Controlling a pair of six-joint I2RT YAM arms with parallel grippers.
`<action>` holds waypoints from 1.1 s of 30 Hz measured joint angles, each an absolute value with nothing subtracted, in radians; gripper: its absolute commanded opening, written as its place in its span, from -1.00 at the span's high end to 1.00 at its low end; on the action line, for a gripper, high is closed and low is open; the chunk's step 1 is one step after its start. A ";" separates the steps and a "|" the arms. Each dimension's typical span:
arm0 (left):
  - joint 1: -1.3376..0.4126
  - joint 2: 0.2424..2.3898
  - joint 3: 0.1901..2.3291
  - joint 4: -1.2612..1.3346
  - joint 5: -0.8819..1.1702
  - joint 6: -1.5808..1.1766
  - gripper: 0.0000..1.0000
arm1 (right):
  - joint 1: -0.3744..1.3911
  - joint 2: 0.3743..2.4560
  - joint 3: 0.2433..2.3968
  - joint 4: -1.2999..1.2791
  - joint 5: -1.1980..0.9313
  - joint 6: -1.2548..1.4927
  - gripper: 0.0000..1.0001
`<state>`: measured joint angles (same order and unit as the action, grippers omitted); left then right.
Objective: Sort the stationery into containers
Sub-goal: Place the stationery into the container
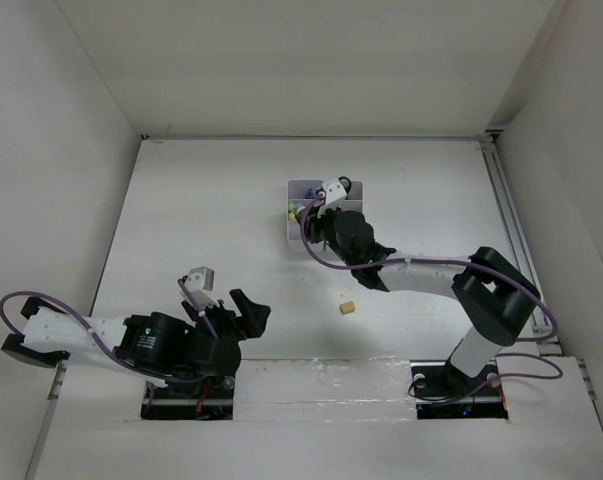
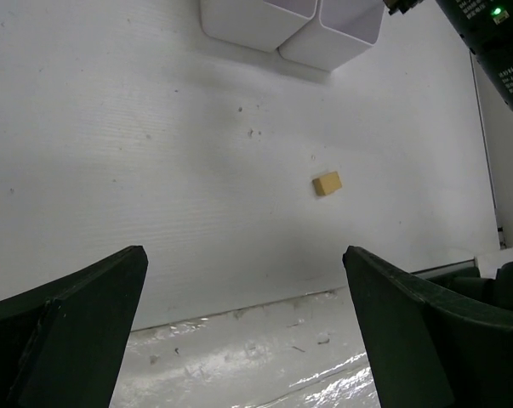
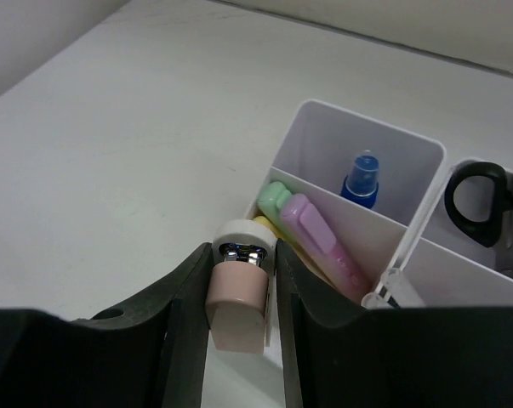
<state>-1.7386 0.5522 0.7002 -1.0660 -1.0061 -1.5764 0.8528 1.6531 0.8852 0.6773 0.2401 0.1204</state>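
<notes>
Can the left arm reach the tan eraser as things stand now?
Probably yes: the eraser lies alone on the table, ahead of the open left end effector, with nothing between them.

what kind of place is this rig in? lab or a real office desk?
Most likely a robot lab test cell, not an office: a white table boxed in by plain white panels, a left arm and right arm bolted at its near edge, a staged organiser and loose tan eraser.

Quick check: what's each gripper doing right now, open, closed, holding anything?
Left gripper: open, holding nothing.
Right gripper: closed on the pink stapler.
</notes>
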 measured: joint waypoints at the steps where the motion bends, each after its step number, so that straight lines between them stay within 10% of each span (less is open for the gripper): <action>1: -1.739 0.554 0.695 -1.060 -1.006 -1.571 -1.00 | 0.842 1.665 0.888 0.683 0.240 0.120 1.00; 19: -1.739 0.769 0.694 -0.955 -1.018 -1.497 -1.00 | 0.790 1.736 0.902 0.777 0.143 0.091 1.00; 33: -1.739 0.533 0.673 -0.810 -1.024 -1.368 -1.00 | 0.637 1.745 0.974 0.598 -0.371 -0.110 1.00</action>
